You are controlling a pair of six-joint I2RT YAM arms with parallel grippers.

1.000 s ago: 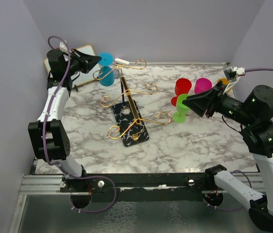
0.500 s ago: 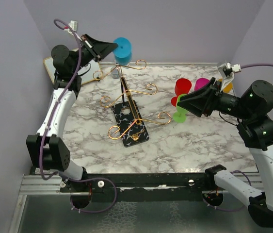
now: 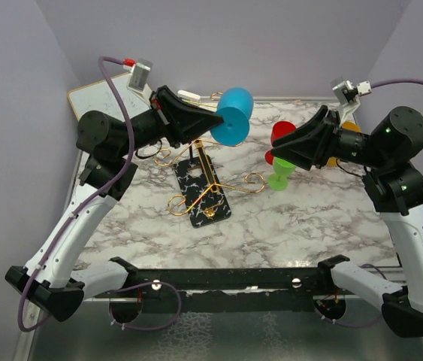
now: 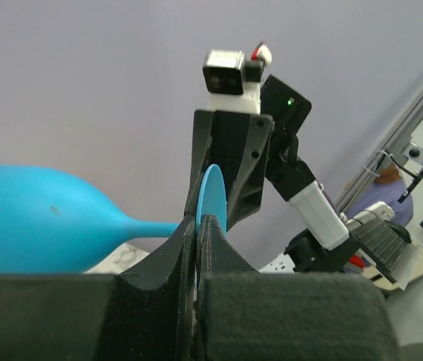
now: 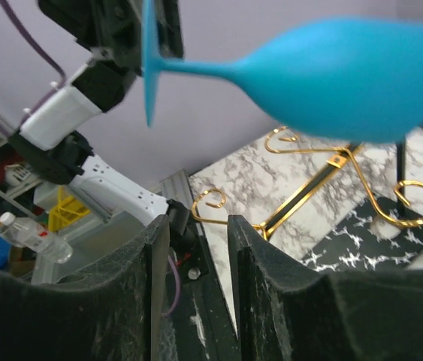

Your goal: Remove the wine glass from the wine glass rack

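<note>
My left gripper [image 3: 209, 120] is shut on the round foot of a blue wine glass [image 3: 231, 116] and holds it sideways in the air, clear above the gold wire wine glass rack [image 3: 203, 171]. The left wrist view shows the glass's foot [image 4: 212, 197] edge-on between the fingers, with the bowl [image 4: 38, 218] out to the left. My right gripper [image 3: 277, 149] is open and empty, raised and facing the glass from the right. In the right wrist view the glass [image 5: 339, 79] fills the upper frame, above the rack [image 5: 324, 180].
The rack stands on a black speckled base [image 3: 205, 197] on the marble table. Red [image 3: 282, 135] and green [image 3: 278, 177] glasses stand at the right, partly behind my right arm. A framed whiteboard [image 3: 95, 96] lies at the back left corner.
My left arm has swung right and forward with the blue glass, from the back left corner to above the rack. My right gripper has risen and moved slightly left.
</note>
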